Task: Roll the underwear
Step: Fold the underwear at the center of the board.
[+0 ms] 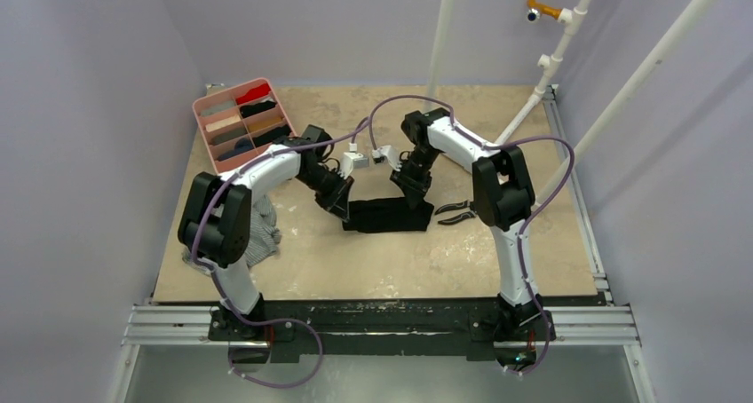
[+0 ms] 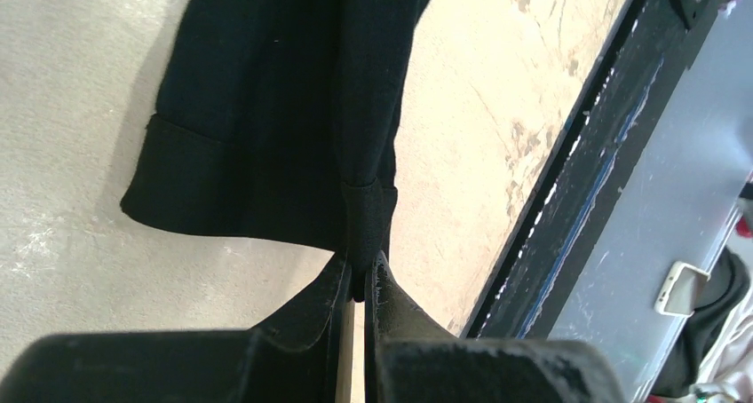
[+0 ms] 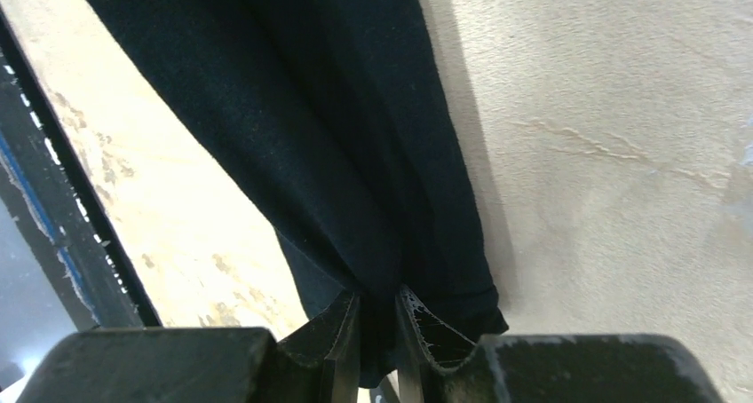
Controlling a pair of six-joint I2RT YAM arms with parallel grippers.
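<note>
The black underwear [image 1: 387,215] lies spread in the middle of the table, with one gripper near each end. My left gripper [image 1: 344,209] is shut on its left corner, and the left wrist view shows the cloth [image 2: 266,101] pinched at the fingertips [image 2: 362,274]. My right gripper [image 1: 414,194] is opening at its right corner, and the right wrist view shows the cloth [image 3: 311,110] bunched between the fingertips [image 3: 376,304]. The grey striped underwear [image 1: 257,230] lies crumpled at the table's left edge, partly hidden by my left arm.
A pink divided tray [image 1: 202,112] with rolled garments stands at the back left. Black-handled pliers [image 1: 455,212] lie just right of the black underwear. White pipes [image 1: 550,61] stand at the back right. A black rail [image 1: 382,319] runs along the near edge.
</note>
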